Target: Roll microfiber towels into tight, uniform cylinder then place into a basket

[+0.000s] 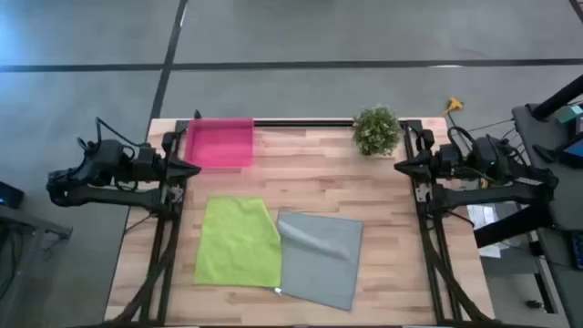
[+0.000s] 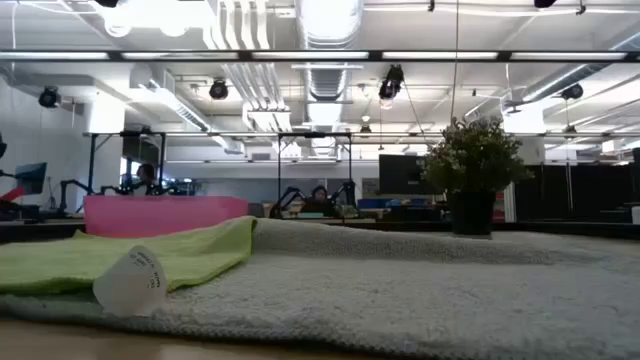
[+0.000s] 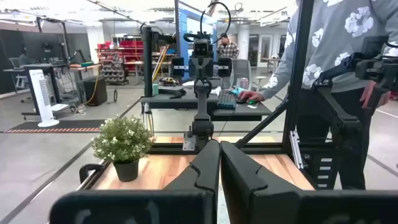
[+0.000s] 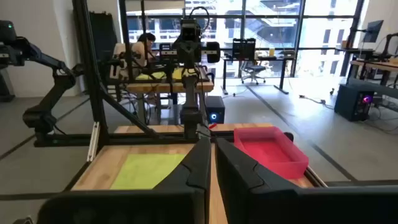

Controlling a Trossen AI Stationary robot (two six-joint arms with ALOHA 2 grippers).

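At nine o'clock of the wooden tabletop (image 1: 319, 182) the left tool (image 1: 189, 169) waits clenched, empty, beside the translucent pink plastic basket (image 1: 219, 143) at eleven. Toward six lie the flat lime-green microfiber towel (image 1: 238, 241) and the grey microfiber towel (image 1: 319, 258), edges overlapping. At three o'clock the right tool (image 1: 402, 167) rests clenched, empty.

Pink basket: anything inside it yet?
Nothing visible inside the pink basket; the high and right wrist views show only its bare floor. The lime green towel and grey towel lie flat on the table, unrolled. From the low view its front wall hides the interior.
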